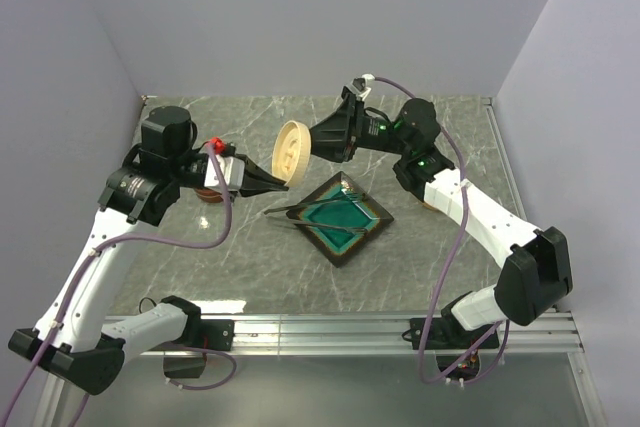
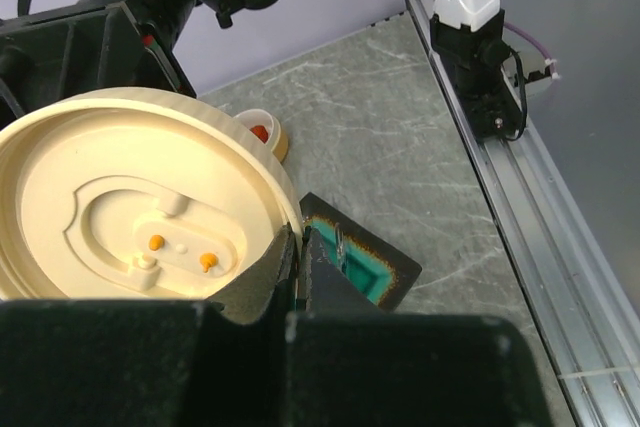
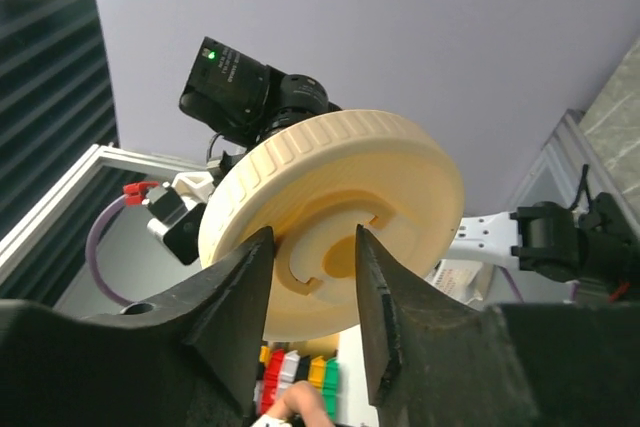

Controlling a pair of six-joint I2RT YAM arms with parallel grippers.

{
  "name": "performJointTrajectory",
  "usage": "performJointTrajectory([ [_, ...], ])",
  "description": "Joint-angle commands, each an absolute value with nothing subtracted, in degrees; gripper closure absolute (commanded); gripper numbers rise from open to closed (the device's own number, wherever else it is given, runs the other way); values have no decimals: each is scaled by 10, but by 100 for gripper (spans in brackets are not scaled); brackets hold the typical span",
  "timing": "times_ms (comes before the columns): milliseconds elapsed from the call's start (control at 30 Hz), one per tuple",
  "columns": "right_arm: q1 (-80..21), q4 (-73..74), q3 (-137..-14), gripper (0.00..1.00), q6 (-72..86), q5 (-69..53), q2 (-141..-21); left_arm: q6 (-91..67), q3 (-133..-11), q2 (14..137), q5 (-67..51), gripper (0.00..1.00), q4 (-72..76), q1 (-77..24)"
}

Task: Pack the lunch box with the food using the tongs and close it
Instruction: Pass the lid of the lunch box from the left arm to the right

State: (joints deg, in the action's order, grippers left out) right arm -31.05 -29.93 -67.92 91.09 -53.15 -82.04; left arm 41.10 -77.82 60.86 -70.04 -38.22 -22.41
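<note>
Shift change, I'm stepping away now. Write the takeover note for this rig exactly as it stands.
Left tool: shut on the rim of the cream lid, which is held up in the air.
Right tool: fingers straddle the raised grip at the lid's centre; I cannot tell if it is clamped.
Tongs: lying across the green dish, in neither tool.
Food: an orange-red lump sits in a small round container beyond the lid; the white piece is not in view.
Done: some food packed, tongs set down.
Left: seat the lid and close up.
</note>
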Motion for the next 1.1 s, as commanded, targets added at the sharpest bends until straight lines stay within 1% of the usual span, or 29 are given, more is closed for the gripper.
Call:
performJointTrajectory([
  [0, -321, -266, -690, 57, 860, -554, -817, 483, -805, 612, -689, 100, -417, -233],
  [133, -320, -196, -706, 65, 792, -565, -816, 513, -809, 613, -677, 100, -439, -234],
  [167, -320, -148, -721, 67, 748, -569, -816, 518, -809, 615, -675, 100, -442, -234],
  [267, -320, -59, -752, 70, 664, -560, -817, 526, -811, 616, -671, 100, -448, -236],
  [367, -320, -5, -772, 73, 605, -546, -815, 520, -811, 616, -667, 100, -441, -236],
  [567, -320, 98, -802, 79, 521, -514, -814, 501, -814, 618, -667, 100, -424, -236],
  [833, -320, 182, -822, 83, 448, -480, -817, 471, -819, 624, -669, 100, -396, -236],
  [933, -320, 195, -820, 83, 440, -483, -818, 433, -817, 624, -674, 100, -364, -236],
  [1067, -313, 157, -799, 78, 466, -513, -815, 378, -811, 624, -687, 100, -321, -229],
])
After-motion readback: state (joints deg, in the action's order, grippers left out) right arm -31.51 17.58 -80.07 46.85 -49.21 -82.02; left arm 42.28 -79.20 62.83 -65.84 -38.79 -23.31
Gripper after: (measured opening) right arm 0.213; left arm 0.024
